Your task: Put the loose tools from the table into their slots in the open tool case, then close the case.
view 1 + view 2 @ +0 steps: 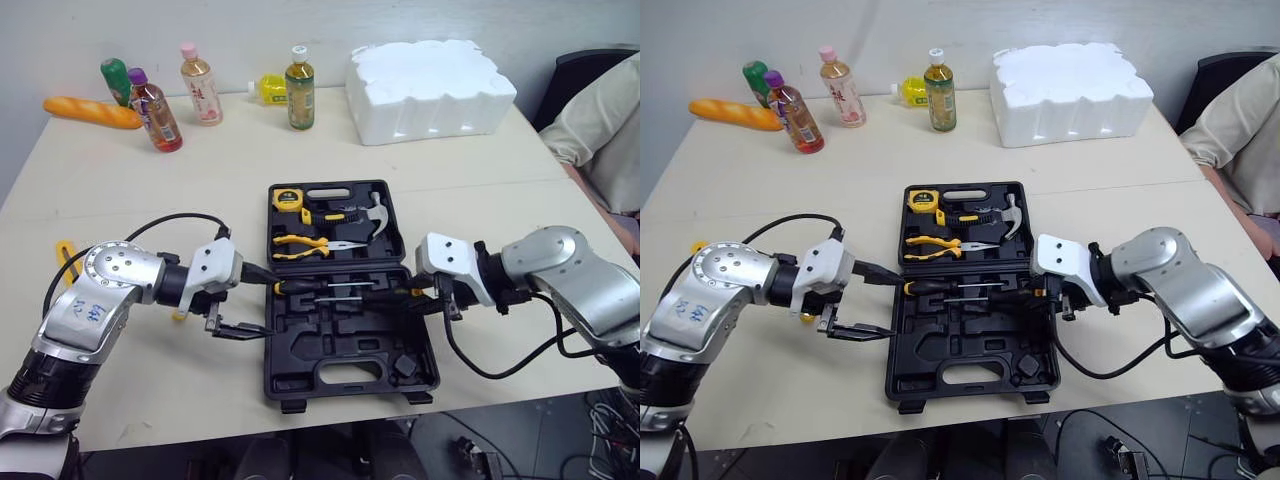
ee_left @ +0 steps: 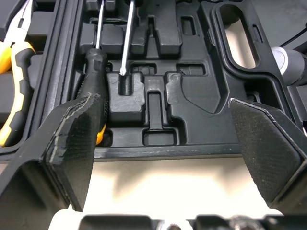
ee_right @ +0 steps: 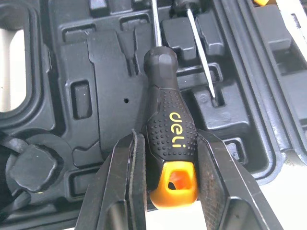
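Over the near half of the open tool case (image 1: 340, 350) on the desk (image 1: 200, 180), a black-and-orange screwdriver (image 3: 170, 122) sits low above the moulded slots, its handle clamped in the right claw (image 3: 169, 158). At the case's left edge, the left claw (image 2: 162, 101) hangs wide open and holds nothing. Seating this tool looks like the step in hand, so the next move calls for pressing it fully into its groove and then letting go.
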Robot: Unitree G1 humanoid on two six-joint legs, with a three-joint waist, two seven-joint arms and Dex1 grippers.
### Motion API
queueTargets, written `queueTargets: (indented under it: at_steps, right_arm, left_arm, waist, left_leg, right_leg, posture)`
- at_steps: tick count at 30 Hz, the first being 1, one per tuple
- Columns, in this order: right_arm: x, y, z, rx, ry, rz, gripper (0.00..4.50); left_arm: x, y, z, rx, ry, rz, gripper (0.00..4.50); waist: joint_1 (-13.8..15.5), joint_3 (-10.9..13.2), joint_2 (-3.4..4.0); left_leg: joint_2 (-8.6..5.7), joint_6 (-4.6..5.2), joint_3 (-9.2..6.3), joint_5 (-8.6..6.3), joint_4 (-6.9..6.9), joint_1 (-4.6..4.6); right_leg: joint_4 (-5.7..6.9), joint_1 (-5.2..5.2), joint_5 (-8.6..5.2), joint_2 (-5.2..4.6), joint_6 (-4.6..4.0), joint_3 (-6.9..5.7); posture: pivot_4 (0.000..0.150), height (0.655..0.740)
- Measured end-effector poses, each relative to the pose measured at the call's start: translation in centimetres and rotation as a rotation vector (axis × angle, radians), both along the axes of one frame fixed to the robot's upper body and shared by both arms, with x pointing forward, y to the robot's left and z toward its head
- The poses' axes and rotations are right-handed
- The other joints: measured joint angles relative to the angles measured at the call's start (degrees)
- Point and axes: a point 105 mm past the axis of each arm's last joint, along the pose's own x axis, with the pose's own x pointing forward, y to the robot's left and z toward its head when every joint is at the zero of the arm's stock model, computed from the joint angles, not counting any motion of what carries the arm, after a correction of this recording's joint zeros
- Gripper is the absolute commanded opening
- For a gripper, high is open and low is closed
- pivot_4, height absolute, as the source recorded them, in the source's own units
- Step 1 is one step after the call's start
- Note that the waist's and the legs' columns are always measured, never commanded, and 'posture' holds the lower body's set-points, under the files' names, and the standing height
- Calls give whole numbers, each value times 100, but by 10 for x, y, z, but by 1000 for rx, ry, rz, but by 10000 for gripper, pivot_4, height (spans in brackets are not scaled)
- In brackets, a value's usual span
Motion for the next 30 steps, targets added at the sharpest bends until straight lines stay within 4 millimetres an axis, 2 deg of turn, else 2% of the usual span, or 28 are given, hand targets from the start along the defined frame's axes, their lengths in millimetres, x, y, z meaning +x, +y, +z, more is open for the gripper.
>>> queueTargets:
  at_steps: [12,14,16,19,20,23,26,29,30]
  right_arm:
    - [9,13,-6,3,-10,38,9511]
    - [9,14,-5,-3,-21,45,19991]
    - [11,12,-6,-9,-26,33,28107]
    - [12,13,-2,12,-25,27,42954]
    - [12,13,1,26,-31,25,44064]
    - [11,14,11,87,-47,22,44064]
    - [9,25,14,215,-64,28,44064]
    - [9,42,7,372,-31,5,35991]
    - [10,44,5,398,-23,-6,31406]
  left_arm:
    - [-1,-9,4,-42,41,-26,45000]
    - [-1,-10,4,-43,35,-30,45000]
    - [-1,-11,5,-46,29,-35,45000]
    - [1,-12,7,-54,18,-40,45000]
    - [1,-12,8,-56,16,-40,45000]
    - [2,-13,8,-62,13,-40,45000]
    - [3,-15,8,-75,10,-44,45000]
    - [3,-18,8,-83,11,-49,45000]
    - [3,-19,8,-83,10,-54,45000]
  waist:
    - [0,0,0]
    - [0,0,0]
    - [0,0,0]
    - [1,0,0]
    - [1,0,0]
    - [3,0,0]
    - [4,-1,-1]
    - [-6,-1,-1]
    - [-4,-1,-1]
  left_leg:
    - [-3,-2,5,1,4,0]
    - [-3,-3,5,2,4,1]
    - [-3,-3,5,2,5,1]
    - [-3,-3,5,2,5,0]
    - [-4,-3,5,2,5,0]
    - [-3,-3,5,2,5,0]
    - [-2,-3,5,2,6,1]
    - [-3,-6,13,3,7,1]
    - [-4,-6,13,4,8,0]
  right_leg:
    - [9,-3,0,0,0,-6]
    - [10,-3,0,0,0,-10]
    - [11,-4,0,0,0,-15]
    - [11,-4,0,0,0,-20]
    - [11,-4,0,0,0,-22]
    - [11,-4,0,0,0,-24]
    - [15,-3,0,0,0,-25]
    - [26,-11,0,0,0,-21]
    - [27,-12,0,0,0,-21]
  posture:
    - [1500,7400]
    - [1500,7400]
    - [1500,7400]
    - [1500,7400]
    - [1500,7400]
    - [1500,7400]
    - [1500,7400]
    - [1500,7400]
    - [1500,7400]
